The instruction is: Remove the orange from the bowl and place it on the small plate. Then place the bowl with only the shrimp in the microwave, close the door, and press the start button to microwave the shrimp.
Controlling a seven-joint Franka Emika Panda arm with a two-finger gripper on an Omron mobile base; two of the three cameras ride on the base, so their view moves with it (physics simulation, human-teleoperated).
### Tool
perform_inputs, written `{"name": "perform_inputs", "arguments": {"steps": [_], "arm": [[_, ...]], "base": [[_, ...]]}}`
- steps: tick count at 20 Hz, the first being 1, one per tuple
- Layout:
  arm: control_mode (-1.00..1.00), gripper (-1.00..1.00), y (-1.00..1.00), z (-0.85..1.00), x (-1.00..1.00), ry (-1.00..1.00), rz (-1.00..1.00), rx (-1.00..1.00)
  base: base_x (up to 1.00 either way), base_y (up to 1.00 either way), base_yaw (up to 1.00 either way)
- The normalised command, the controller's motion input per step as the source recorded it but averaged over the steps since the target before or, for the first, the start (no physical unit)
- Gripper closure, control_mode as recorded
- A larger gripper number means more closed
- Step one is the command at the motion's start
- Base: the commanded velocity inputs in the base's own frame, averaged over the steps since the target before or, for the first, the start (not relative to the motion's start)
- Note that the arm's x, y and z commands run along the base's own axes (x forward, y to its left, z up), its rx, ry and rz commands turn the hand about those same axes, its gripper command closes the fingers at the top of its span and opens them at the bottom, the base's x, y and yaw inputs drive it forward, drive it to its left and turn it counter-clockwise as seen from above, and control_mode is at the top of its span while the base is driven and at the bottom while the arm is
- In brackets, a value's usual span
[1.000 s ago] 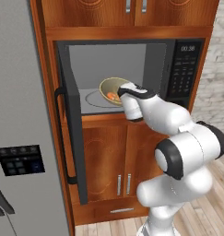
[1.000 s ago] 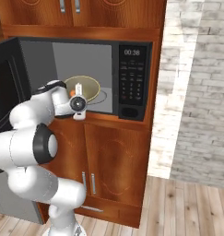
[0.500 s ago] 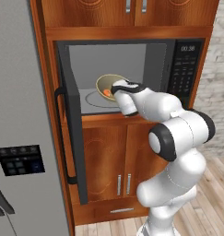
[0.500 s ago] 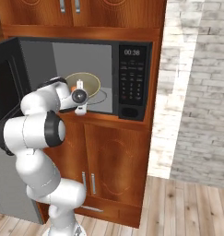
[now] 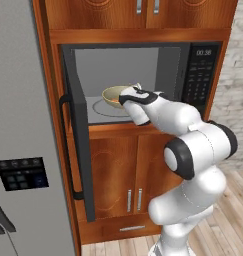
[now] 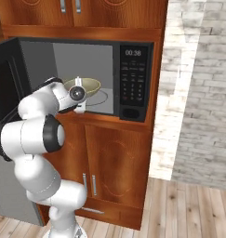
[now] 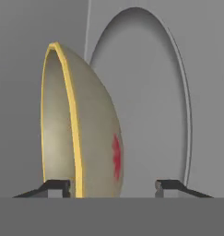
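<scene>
The tan bowl (image 5: 112, 95) with a yellow rim sits on the glass turntable (image 7: 155, 87) inside the open microwave (image 5: 143, 60). In the right base view the bowl (image 6: 88, 85) lies just beyond my hand. My gripper (image 7: 114, 186) is open and straddles the near wall of the bowl (image 7: 92, 138), one fingertip (image 7: 58, 186) inside the rim and the other well clear outside. A red patch (image 7: 116, 156) shows on the bowl's wall; I cannot tell if it is the shrimp. The orange and the small plate are out of view.
The microwave door (image 5: 75, 135) stands swung out to the left beside my arm. The control panel (image 6: 133, 79) is on the right of the opening. A grey fridge (image 5: 23, 125) stands left; wooden cabinets (image 5: 128, 165) are below, and a brick wall (image 6: 198, 93) is on the right.
My hand has pushed further into the microwave with the bowl. The jaws, shut on the rim before, now stand apart around it.
</scene>
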Motion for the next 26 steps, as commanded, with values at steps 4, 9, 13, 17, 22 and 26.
{"name": "perform_inputs", "arguments": {"steps": [4,9,13,17,22,26], "arm": [[-1.00,-1.00,-0.03,0.16,-0.19,-0.08,0.00,0.00],[-1.00,-1.00,-0.17,0.43,-0.90,-0.19,0.00,-0.01],[-1.00,-1.00,-0.25,0.42,-1.00,-0.04,0.00,-0.03],[-1.00,-1.00,-0.17,0.51,-1.00,0.08,0.01,-0.01],[-1.00,-1.00,-0.01,0.51,-0.84,0.29,0.08,-0.10],[-1.00,-1.00,0.00,0.56,-0.88,0.22,0.09,-0.15]], "base": [[0.00,0.00,0.00],[0.00,0.00,0.00],[0.00,0.00,0.00],[0.00,0.00,0.00],[0.00,0.00,0.00],[0.00,0.00,0.00]]}}
